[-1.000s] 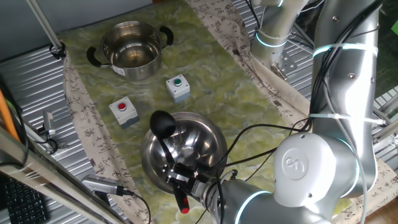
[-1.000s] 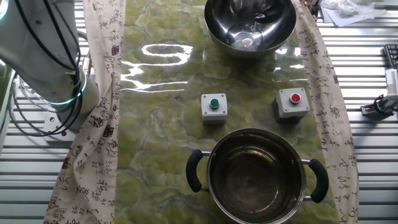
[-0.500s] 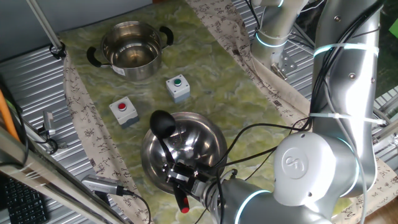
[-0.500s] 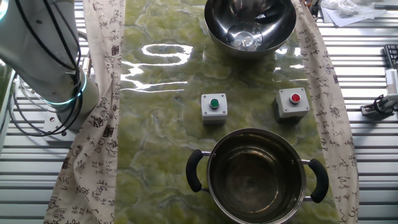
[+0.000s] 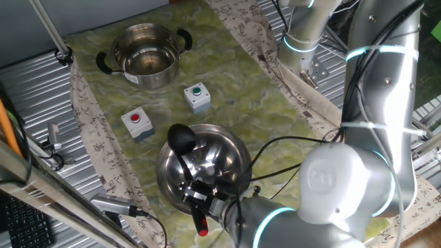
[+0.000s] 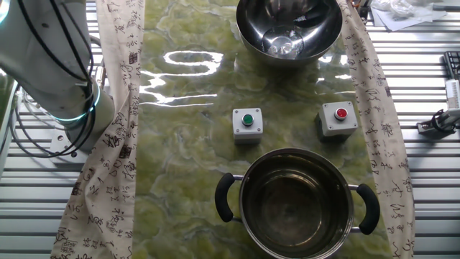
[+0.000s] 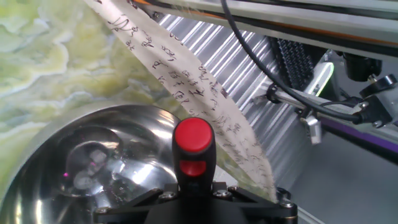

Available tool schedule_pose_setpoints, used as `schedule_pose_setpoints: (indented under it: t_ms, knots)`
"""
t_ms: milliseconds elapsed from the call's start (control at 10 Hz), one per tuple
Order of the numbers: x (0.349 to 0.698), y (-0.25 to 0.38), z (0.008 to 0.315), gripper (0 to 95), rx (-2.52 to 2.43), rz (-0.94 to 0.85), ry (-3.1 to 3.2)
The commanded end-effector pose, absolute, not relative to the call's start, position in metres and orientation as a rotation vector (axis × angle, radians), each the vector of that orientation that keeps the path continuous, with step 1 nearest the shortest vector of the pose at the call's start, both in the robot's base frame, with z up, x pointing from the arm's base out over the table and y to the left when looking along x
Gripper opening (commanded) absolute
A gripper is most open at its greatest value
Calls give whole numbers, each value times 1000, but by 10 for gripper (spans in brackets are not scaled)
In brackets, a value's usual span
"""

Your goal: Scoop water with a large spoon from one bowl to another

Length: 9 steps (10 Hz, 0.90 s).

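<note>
light: bright, even | glare: white streaks on table | focus: sharp, hand view foreground soft

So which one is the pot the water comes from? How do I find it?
Start at the green mat and find the huge shiny bowl by the robot arm. Go past the two grey button boxes to the mat's other end. The pot stands there: smaller, deeper, and the only vessel with two black loop handles.

The large spoon is clamped by the gripper at the near rim of the wide mixing bowl, black ladle end raised over it. The handled pot is seen well beyond the bowl, two button boxes between.
</note>
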<state>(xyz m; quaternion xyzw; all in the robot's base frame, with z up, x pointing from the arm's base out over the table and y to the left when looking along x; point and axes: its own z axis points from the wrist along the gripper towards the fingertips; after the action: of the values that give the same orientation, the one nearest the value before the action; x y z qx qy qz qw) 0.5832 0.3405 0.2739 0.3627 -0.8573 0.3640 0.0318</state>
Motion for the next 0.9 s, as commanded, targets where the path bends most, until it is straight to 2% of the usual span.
schedule_pose_setpoints:
  t_ms: [100,400,900]
  knots:
    - [583,338,272,0,1177,654,-2828]
    - [582,339,273,0,1253,419,-2829]
    - [572,335,295,0,1315,331,-2747]
